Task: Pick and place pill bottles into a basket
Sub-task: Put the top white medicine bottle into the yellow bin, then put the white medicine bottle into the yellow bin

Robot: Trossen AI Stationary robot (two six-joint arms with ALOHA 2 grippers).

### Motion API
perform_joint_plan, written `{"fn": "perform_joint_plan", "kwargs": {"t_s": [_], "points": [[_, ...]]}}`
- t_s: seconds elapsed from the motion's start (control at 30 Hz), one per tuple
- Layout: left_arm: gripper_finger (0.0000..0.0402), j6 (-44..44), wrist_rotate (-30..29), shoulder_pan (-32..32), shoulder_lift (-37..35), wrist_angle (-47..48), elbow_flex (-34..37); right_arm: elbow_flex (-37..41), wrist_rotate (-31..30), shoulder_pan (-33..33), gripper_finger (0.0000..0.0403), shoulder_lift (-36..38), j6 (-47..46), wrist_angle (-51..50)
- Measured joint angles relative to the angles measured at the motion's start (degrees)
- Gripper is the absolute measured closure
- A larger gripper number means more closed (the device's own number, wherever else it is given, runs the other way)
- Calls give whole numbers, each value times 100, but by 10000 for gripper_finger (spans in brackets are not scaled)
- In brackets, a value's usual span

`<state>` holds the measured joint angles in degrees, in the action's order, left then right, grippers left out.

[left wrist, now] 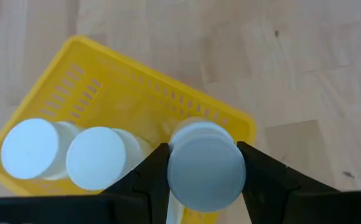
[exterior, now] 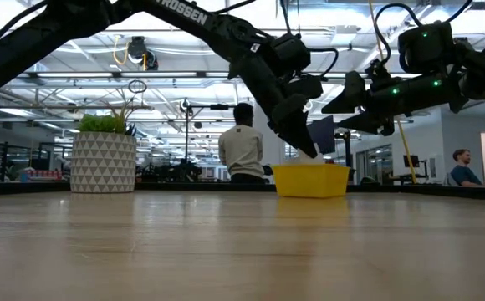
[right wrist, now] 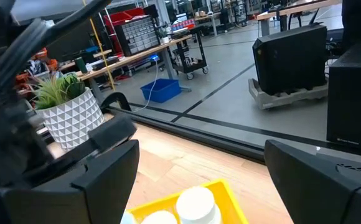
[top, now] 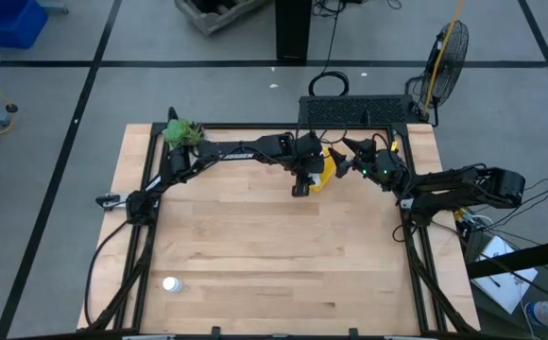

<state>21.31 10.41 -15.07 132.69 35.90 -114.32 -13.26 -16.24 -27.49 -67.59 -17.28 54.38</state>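
Left wrist view looks straight down into the yellow basket (left wrist: 75, 68), where two white-capped pill bottles (left wrist: 30, 148) stand side by side, touching, against one wall. A third pill bottle (left wrist: 205, 163) is clamped between the left gripper (left wrist: 204, 177)'s two dark fingers (left wrist: 144, 177), held cap-up over the basket's corner; whether its base rests on the basket floor cannot be told.

On the table's clock face in the high view, the basket (top: 326, 170) sits at about 12 o'clock, near the far edge, largely covered by the left gripper (top: 302, 179). The right gripper (top: 354, 161) hangs just beside the basket on its 3 o'clock side, its fingers spread wide and empty; the right wrist view shows them apart with bottle caps (right wrist: 196, 202) in the basket below.

One more pill bottle (top: 170, 283) stands alone at about 7 o'clock, near the front edge, well apart from everything else. A white patterned plant pot (exterior: 103, 163) with a green plant stands at about 10 o'clock in the far left corner.

Low view shows the left arm slanting down into the basket (exterior: 311, 180), both arms crowding the space above it. Beyond the table a person in a light top (exterior: 241, 150) stands with back turned, and another person (exterior: 462, 167) sits at the right.
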Motion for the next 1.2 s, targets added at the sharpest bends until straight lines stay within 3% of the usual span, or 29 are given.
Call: {"fn": "perform_joint_plan", "kwargs": {"t_s": [0.07,0.3,0.5,0.9,1.2], "points": [[229,-4,-3,38,-1,3,0,0,1,0,67,0,0,-19],[108,-95,-311,159,-10,-47,0,-2,1,0,67,0,44,-90],[66,-273,-498,173,-27,-168,0,-2,1,0,67,0,55,-90],[66,-642,-509,281,-1030,65,0,-4,91,-1,67,55,360,158],[96,-950,-1262,648,-2013,2201,-9,-9,739,136,67,661,962,232]]}}
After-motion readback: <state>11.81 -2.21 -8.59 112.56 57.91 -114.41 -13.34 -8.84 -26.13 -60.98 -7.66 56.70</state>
